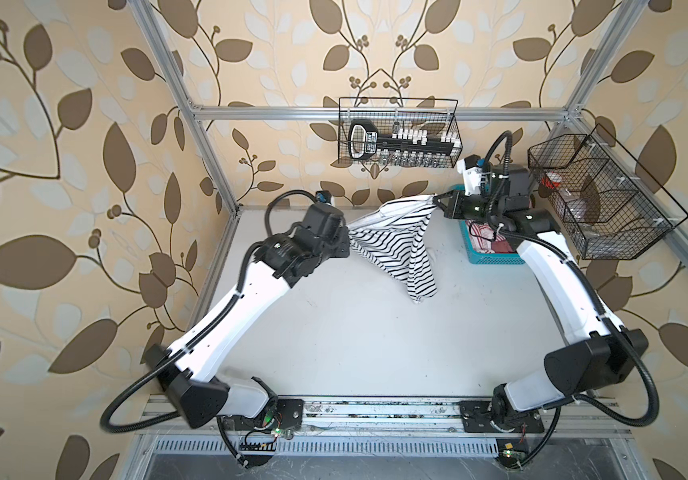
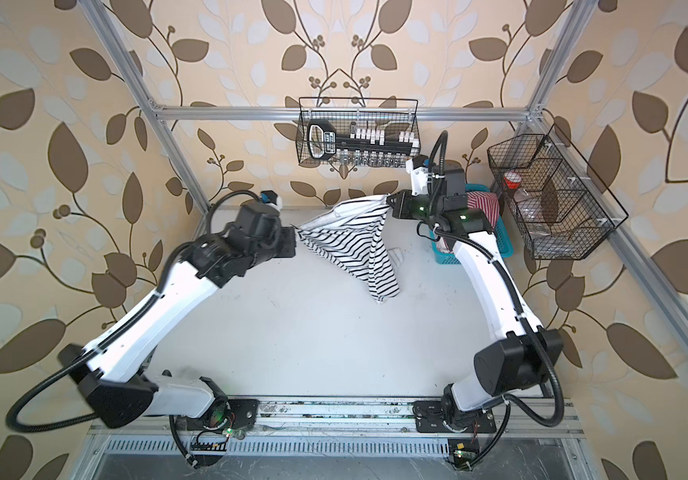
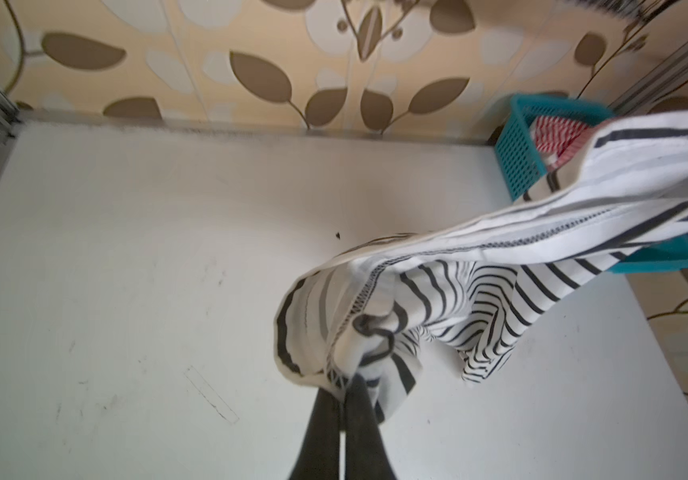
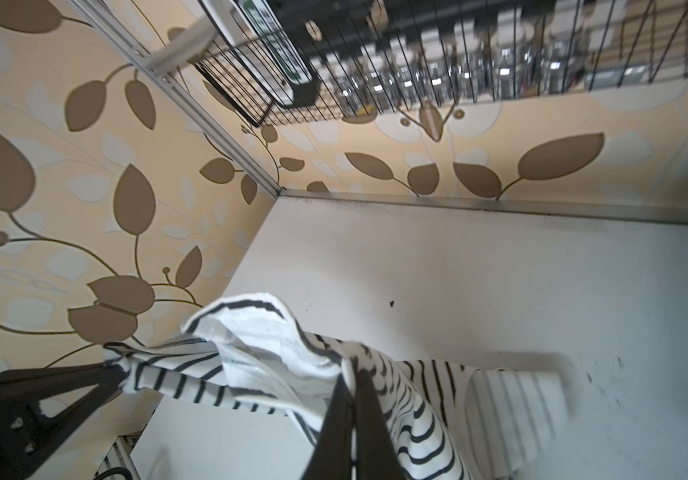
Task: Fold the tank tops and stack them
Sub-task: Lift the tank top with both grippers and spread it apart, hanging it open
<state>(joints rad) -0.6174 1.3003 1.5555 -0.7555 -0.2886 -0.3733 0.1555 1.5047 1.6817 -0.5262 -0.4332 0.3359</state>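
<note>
Over the surface, the black-striped tank top hangs just left of the teal basket. Its taut top edge runs leftward from the basket and the rest droops. The red-striped tank top lies inside the basket. The right gripper, nearer the basket, and the left gripper each clamp one end of that edge.

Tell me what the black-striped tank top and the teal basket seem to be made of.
The black-striped tank top: soft knit fabric, probably cotton jersey, matte; it drapes limply and shows stitched hems. The teal basket: likely moulded plastic, smooth; stiff lattice walls of one even colour.
</note>
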